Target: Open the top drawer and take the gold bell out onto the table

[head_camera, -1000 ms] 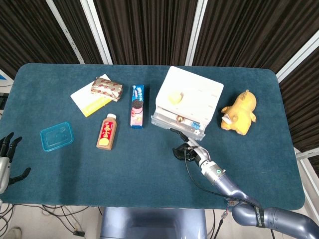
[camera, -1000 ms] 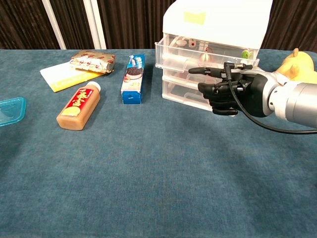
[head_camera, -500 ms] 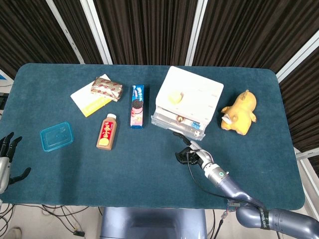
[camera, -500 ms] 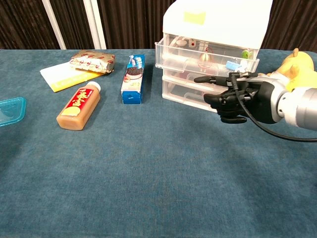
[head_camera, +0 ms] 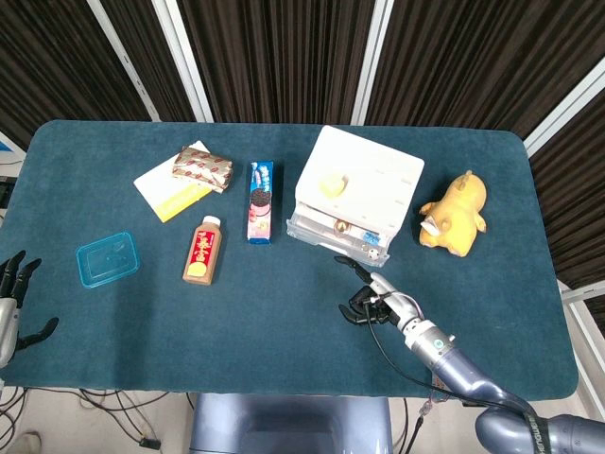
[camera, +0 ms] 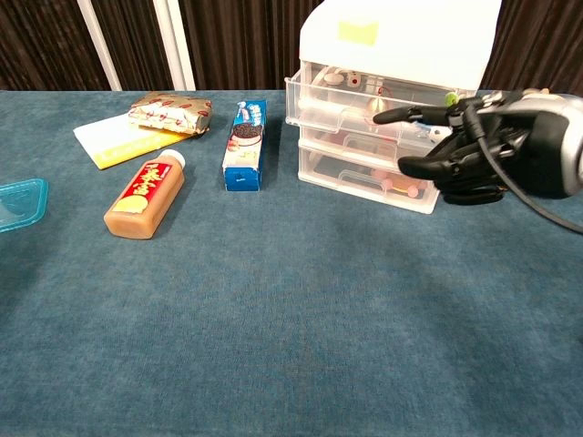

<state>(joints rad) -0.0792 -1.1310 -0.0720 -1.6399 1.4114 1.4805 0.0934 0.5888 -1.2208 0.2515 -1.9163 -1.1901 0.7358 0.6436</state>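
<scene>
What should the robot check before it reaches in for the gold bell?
1. Top drawer pulled out: ok, it juts past the drawers below.
2. Gold bell in sight: ok in the head view, among other small items.
3. Right hand free: ok, nothing in it, one finger points toward the drawer.
4. Right hand above the drawer: not ok, it hangs in front of the cabinet.
5. Bare table for putting the bell down: ok.
6. Left hand out of the way: ok, at the table's left edge.
</scene>
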